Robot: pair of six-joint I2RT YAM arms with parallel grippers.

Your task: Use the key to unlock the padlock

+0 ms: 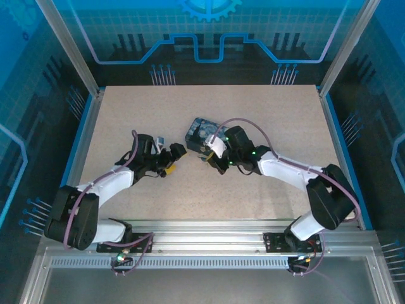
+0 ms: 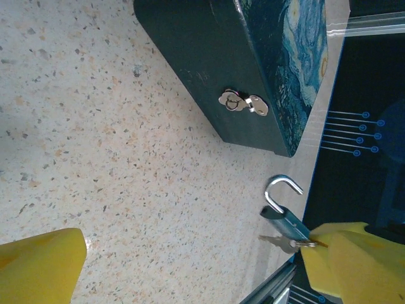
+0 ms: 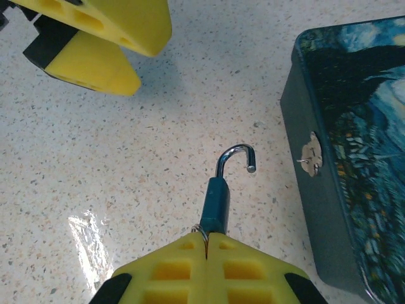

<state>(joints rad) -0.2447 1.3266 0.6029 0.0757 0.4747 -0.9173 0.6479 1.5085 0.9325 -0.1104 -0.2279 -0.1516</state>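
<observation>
While my right gripper point(image 3: 207, 244) pinches the teal metal padlock point(image 3: 216, 201) by the key in its base, silver shackle swung open, my left gripper point(image 3: 155, 59) stands spread nearby, apart from it.

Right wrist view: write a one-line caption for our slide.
Right gripper holds the padlock, shackle open, beside a painted tin.

Speckled beige table point(image 1: 126, 114), dark painted tin box point(image 1: 199, 132) resting near its centre

White-black arms point(image 1: 114, 180), yellow fingers point(image 3: 171, 269), seemingly purple cables point(image 1: 243, 123)
</observation>
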